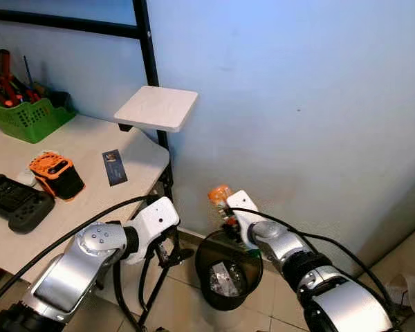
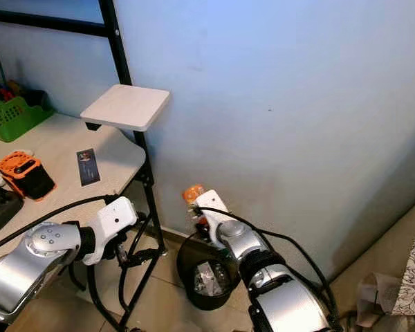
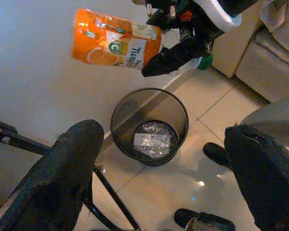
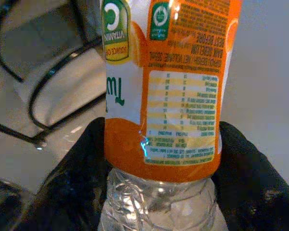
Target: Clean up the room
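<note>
My right gripper (image 3: 172, 52) is shut on an orange juice bottle (image 1: 219, 195), held tilted just above a round black waste bin (image 1: 213, 296) that stands on the tiled floor against the wall. The bottle's orange label (image 4: 183, 82) sits between the black fingers (image 4: 243, 168), which clamp it near the clear neck. Crumpled shiny wrappers (image 3: 151, 139) lie at the bottom of the bin. To the left of the bin, beside the table leg, my left gripper (image 1: 170, 254) hangs low, open and with nothing in it.
A white table (image 1: 90, 200) at the left carries a green basket of tools (image 1: 29, 117), an orange device (image 1: 55, 174), a black controller (image 1: 17, 202) and a dark card (image 1: 114, 167). A white square shelf (image 1: 158, 108) juts from a black rack post (image 1: 151, 62). A beige sofa (image 3: 274, 53) stands nearby.
</note>
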### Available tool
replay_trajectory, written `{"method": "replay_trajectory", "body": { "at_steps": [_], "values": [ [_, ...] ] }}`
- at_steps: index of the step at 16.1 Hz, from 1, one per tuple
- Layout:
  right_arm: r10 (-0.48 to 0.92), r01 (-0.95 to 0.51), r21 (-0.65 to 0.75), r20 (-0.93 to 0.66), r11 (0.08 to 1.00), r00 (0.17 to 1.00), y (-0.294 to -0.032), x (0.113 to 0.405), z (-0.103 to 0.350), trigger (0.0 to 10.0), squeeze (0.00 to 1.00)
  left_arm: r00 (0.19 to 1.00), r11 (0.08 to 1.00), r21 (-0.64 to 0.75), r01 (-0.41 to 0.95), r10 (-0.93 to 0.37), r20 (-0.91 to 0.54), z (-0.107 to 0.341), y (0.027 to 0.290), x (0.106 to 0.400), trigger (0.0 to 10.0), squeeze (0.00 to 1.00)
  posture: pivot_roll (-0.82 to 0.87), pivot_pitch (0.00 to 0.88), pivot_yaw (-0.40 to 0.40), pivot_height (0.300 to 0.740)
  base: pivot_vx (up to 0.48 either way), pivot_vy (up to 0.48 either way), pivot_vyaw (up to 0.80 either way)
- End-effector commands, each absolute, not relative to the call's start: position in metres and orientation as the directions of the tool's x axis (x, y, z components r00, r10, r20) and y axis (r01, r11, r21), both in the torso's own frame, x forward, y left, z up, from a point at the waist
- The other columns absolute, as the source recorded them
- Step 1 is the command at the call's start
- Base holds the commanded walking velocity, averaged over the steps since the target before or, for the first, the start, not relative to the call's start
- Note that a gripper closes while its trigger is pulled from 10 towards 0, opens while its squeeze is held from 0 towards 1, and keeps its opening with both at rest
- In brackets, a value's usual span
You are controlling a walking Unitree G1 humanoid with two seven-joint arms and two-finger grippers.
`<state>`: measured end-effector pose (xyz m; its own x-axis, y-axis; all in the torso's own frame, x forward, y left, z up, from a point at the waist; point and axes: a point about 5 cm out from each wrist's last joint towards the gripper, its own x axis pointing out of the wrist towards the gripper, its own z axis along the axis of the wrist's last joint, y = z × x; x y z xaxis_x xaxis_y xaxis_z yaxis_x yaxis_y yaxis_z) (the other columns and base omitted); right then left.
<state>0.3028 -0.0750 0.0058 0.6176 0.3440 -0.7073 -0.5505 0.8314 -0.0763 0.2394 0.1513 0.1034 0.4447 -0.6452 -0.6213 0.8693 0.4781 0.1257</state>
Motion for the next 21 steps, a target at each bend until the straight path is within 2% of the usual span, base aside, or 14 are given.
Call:
{"method": "replay_trajectory", "body": {
  "at_steps": [1,8,9,10,12,13,17,19,21],
  "values": [
    [0.363,-0.554,-0.064,-0.692,0.830,0.624,-0.071,0.305,0.009,10.0,1.00,0.453,0.471,0.148,0.870,-0.642,-0.619,0.108,0.152,0.243,10.0,0.00,-0.01,0.000,0.032,0.740,0.000,0.000,0.00],
    [0.371,-0.553,-0.046,-0.696,0.832,0.615,-0.070,0.299,0.002,10.0,1.00,0.451,0.469,0.148,0.871,-0.640,-0.623,0.107,0.153,0.242,10.0,0.00,0.00,0.000,0.037,0.740,0.000,0.000,0.00],
    [0.377,-0.549,-0.039,-0.686,0.835,0.623,-0.070,0.299,0.002,10.0,0.67,0.460,0.476,0.154,0.866,-0.638,-0.617,0.107,0.152,0.242,10.0,0.00,-0.01,0.000,0.037,0.740,0.000,0.000,0.00],
    [0.385,-0.535,-0.022,-0.670,0.845,0.635,-0.072,0.301,0.004,10.0,0.00,0.499,0.510,0.166,0.844,-0.632,-0.593,0.109,0.152,0.245,10.0,0.00,-0.01,0.000,0.037,0.740,0.000,0.000,0.00],
    [0.423,-0.492,0.044,-0.580,0.870,0.696,-0.083,0.307,0.014,10.0,0.00,0.626,0.641,0.172,0.748,-0.594,-0.505,0.115,0.151,0.253,10.0,0.00,-0.01,0.000,0.039,0.740,0.000,0.000,0.00],
    [0.419,-0.458,0.059,-0.519,0.887,0.745,-0.092,0.310,0.022,10.0,0.00,0.664,0.688,0.155,0.709,-0.578,-0.475,0.116,0.151,0.253,10.0,0.00,-0.02,0.000,0.041,0.740,0.000,0.000,0.00],
    [0.363,-0.315,0.198,-0.290,0.928,0.886,-0.135,0.292,0.066,10.0,0.00,0.828,0.862,0.155,0.482,-0.391,-0.401,0.114,0.151,0.258,10.0,0.00,-0.05,0.000,0.056,0.740,0.000,0.000,0.00],
    [0.337,-0.289,0.219,-0.234,0.932,0.912,-0.145,0.284,0.082,10.0,0.00,0.875,0.909,0.133,0.394,-0.327,-0.356,0.120,0.153,0.260,10.0,0.00,-0.07,0.000,0.062,0.740,0.000,0.000,0.00],
    [0.319,-0.266,0.238,-0.220,0.934,0.922,-0.148,0.277,0.091,10.0,0.00,0.887,0.927,0.103,0.362,-0.309,-0.343,0.124,0.154,0.260,10.0,0.00,-0.08,0.000,0.062,0.740,0.000,0.000,0.00]
  ]
}}
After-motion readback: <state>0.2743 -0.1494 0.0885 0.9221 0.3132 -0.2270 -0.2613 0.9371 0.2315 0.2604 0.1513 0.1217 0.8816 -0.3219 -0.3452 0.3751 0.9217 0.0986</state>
